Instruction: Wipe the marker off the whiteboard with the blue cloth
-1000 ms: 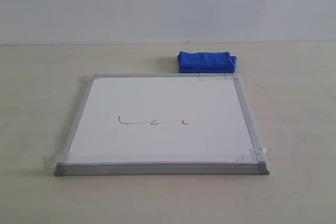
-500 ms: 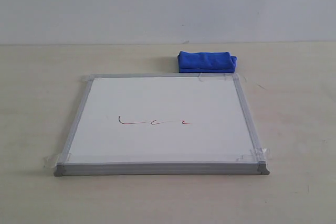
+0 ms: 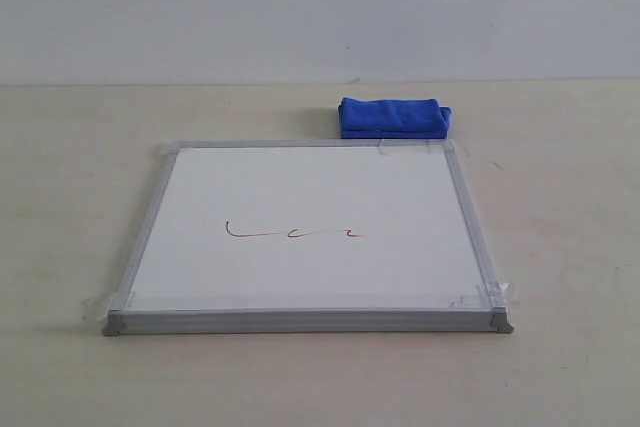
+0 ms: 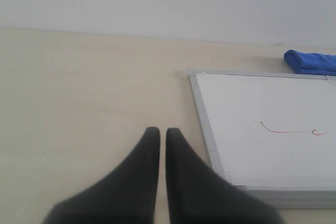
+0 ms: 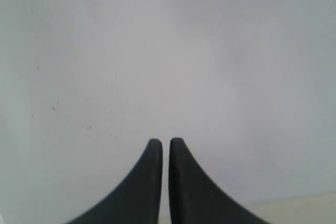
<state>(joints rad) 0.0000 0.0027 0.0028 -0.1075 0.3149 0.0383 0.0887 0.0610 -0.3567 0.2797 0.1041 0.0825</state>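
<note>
Whiteboard point(image 3: 310, 187) flat on desk point(image 3: 560, 247), red marker point(image 3: 260, 236) line near centre, blue cloth point(image 3: 393, 117) folded just beyond far edge toward right corner; left jaws and right jaws closed to slits, gripping nothing.

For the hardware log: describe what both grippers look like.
The left gripper has two plain dark grey-black jaws, broad at the base, curving to narrow rounded tips. The right gripper looks alike. No cables or markings show.
</note>
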